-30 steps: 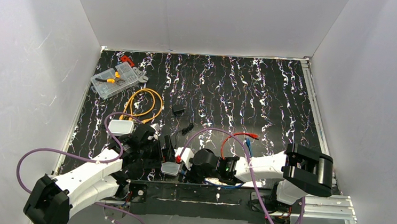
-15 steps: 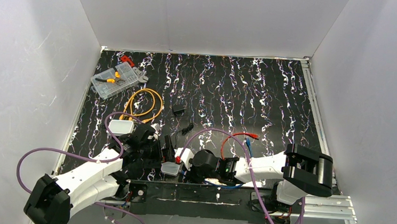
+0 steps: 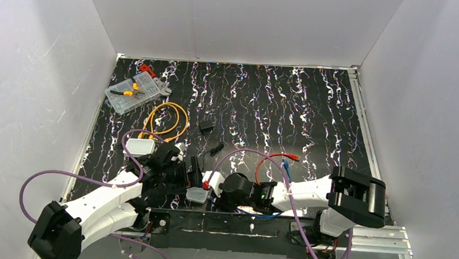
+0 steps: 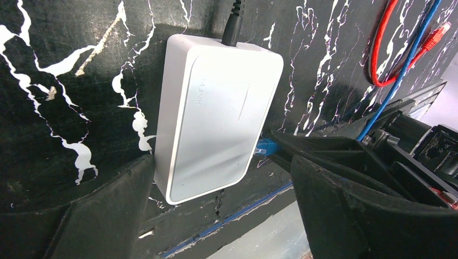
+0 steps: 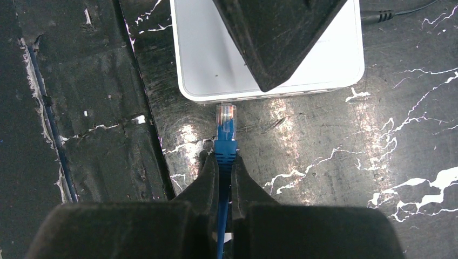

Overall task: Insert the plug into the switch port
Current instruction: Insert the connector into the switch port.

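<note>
In the top view nothing visibly differs from a second ago: both arms keep the same poses at lower centre. At left, the left gripper [image 4: 219, 172] stands wide open, its fingers either side of the switch [image 4: 216, 102] and holding nothing. The pale box lies flat on the black marbled table [image 4: 70, 65], with a black cable [image 4: 232, 21] plugged into its upper edge. Further right, in the right wrist view, the clear tip of the blue plug [image 5: 226, 120] meets the switch port [image 5: 226, 102] in the box's lower edge, and most of the plug's body is outside. The right gripper [image 5: 222, 162] is clamped tight on the plug's blue boot.
</note>
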You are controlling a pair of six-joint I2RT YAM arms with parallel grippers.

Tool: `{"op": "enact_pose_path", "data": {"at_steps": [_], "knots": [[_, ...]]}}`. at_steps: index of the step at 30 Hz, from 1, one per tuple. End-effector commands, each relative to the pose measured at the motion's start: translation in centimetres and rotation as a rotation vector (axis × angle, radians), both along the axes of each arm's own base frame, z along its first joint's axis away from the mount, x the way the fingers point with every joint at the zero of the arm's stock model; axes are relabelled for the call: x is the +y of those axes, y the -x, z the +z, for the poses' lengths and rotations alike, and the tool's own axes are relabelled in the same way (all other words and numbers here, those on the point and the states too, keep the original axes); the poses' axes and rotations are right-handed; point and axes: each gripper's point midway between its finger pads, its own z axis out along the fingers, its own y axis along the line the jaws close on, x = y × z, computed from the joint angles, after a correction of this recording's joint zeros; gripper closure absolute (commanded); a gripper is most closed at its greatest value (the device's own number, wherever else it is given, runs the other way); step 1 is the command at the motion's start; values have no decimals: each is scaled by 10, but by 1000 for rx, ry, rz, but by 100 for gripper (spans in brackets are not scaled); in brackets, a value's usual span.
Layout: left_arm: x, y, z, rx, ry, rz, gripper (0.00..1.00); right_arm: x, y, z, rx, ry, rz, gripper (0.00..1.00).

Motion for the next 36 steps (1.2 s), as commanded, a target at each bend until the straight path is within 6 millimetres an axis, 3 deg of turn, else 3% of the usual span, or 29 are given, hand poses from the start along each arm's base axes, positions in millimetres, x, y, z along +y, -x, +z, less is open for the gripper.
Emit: {"op": "enact_pose_path", "data": {"at_steps": [1,23,36], "knots": [[11,12,-13,52,-62,-14,2,-4,-2,0,-21,26,0,99],[11,12,-13,51,-61,-15,0,14,4,7,11,-29,35,99],[9,14,-13,59,-48,-22,1,22,-4,23,-31,-72,12,99]]}}
